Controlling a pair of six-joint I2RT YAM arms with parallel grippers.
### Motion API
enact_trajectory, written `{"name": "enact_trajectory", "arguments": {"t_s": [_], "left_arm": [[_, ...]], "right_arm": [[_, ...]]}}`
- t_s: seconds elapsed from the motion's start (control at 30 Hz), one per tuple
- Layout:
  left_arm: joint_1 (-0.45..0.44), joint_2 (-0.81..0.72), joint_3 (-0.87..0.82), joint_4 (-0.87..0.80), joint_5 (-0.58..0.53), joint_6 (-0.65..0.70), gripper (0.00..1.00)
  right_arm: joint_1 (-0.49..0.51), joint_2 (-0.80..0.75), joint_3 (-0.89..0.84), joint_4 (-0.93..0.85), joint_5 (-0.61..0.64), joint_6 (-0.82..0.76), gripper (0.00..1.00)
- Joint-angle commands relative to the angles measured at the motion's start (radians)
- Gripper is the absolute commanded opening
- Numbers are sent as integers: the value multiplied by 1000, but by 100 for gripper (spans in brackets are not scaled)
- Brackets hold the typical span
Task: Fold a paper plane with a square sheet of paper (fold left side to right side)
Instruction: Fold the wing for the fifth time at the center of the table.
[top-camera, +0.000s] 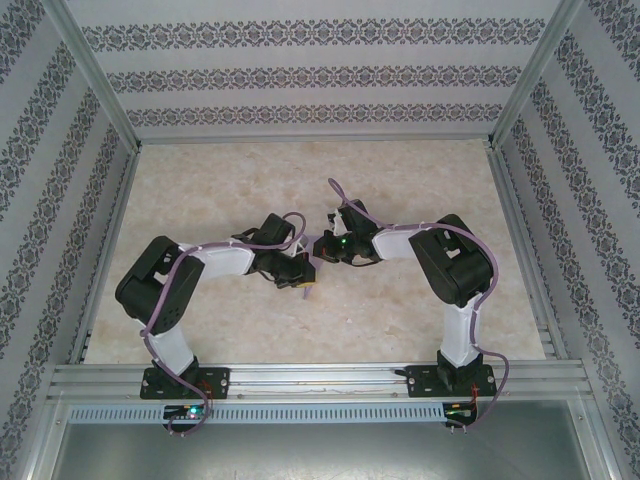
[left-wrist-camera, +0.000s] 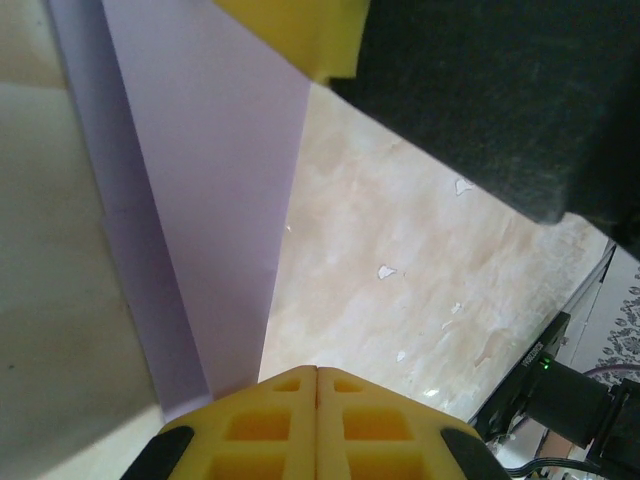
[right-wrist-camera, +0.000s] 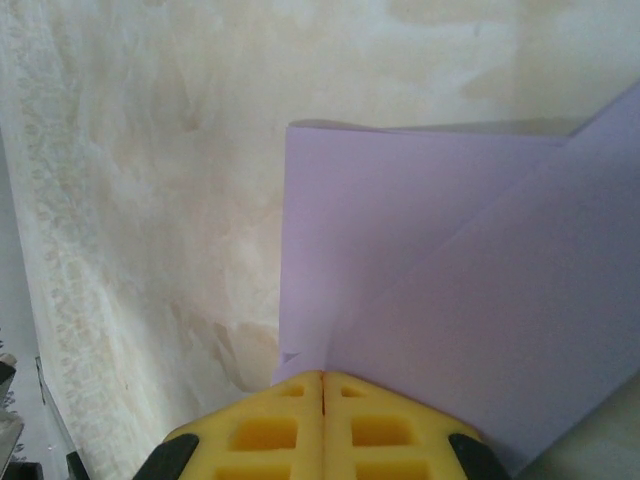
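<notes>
The square sheet of paper (right-wrist-camera: 450, 280) is lilac and folded, with a diagonal crease running down to my right gripper (right-wrist-camera: 322, 375). That gripper is shut, its yellow tips against the paper's near corner, where a small crumple shows. In the left wrist view the paper (left-wrist-camera: 200, 200) is a long layered band on the left. My left gripper (left-wrist-camera: 317, 372) is shut at the band's lower end, with nothing visible in the seam. The right gripper's yellow pad (left-wrist-camera: 300, 35) sits on the paper's edge. From above, the left gripper (top-camera: 303, 280) and right gripper (top-camera: 322, 248) meet mid-table and hide most of the paper.
The marbled beige table top (top-camera: 400, 190) lies open beyond and beside the arms. Small white chips (left-wrist-camera: 385, 271) mark its surface. Aluminium rails (top-camera: 320, 375) run along the near edge, and patterned walls (top-camera: 300, 75) close in the back and sides.
</notes>
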Motion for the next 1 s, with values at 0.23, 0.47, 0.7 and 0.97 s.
{"name": "enact_trajectory", "arguments": {"t_s": [0.23,0.47,0.7,0.97], "left_arm": [[-13,34,10,1,-5,13,6],[-13,39,-4,-2,-16,17,6],[-13,41,-17,9,-20,12,6],[-13,45,-32,18,-28,11,6]], "right_arm": [[8,81,-17,-158,87,-48,0],[10,84,-9,-178,97,-60,0],[11,88,-5,-185,98,-62,0],[12,92,0,-192,102,-64,0]]}}
